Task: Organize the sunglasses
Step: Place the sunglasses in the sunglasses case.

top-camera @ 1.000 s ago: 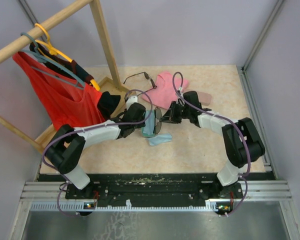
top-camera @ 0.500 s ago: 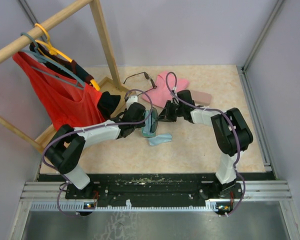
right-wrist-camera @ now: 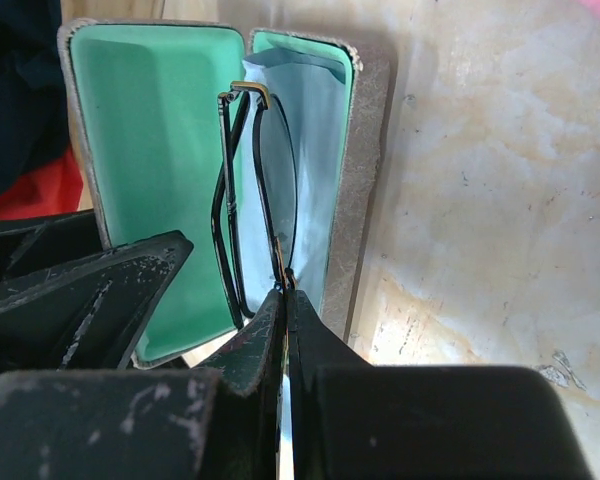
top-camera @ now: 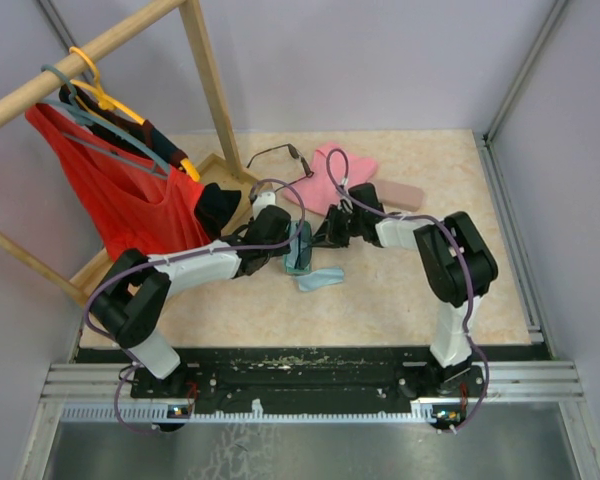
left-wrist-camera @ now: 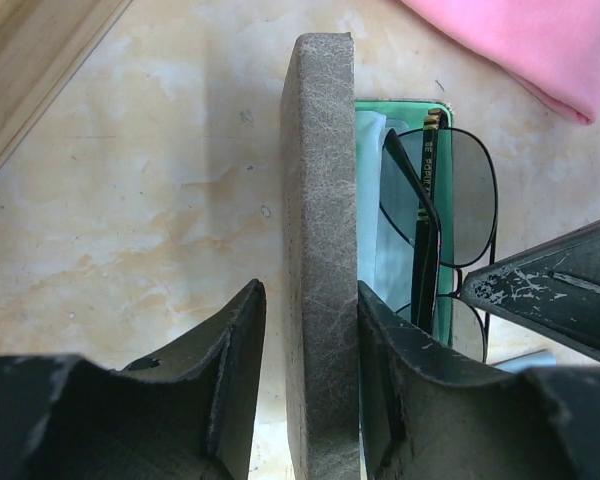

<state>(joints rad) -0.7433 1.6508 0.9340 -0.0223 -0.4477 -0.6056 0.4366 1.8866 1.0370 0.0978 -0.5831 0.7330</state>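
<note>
My left gripper (left-wrist-camera: 310, 320) is shut on one wall of the open grey case (left-wrist-camera: 320, 200), which has a green lining (right-wrist-camera: 150, 150). My right gripper (right-wrist-camera: 285, 290) is shut on the bridge of a pair of dark wire sunglasses (right-wrist-camera: 255, 200), which stand upright between the case's two halves, against a light-blue cloth (right-wrist-camera: 315, 140) in it. From above, the case (top-camera: 300, 248) sits mid-table between both grippers. A second pair of sunglasses (top-camera: 275, 153) lies at the back by the wooden post.
A pink cloth (top-camera: 330, 175) and a pink case (top-camera: 400, 193) lie behind the right arm. A light-blue cloth (top-camera: 320, 280) lies just in front of the grey case. A wooden rack (top-camera: 205, 70) with hangers and a red garment (top-camera: 120, 190) fills the left side.
My right arm has lowered the sunglasses into the open case. The left gripper has kept its hold on the case and barely moved.
</note>
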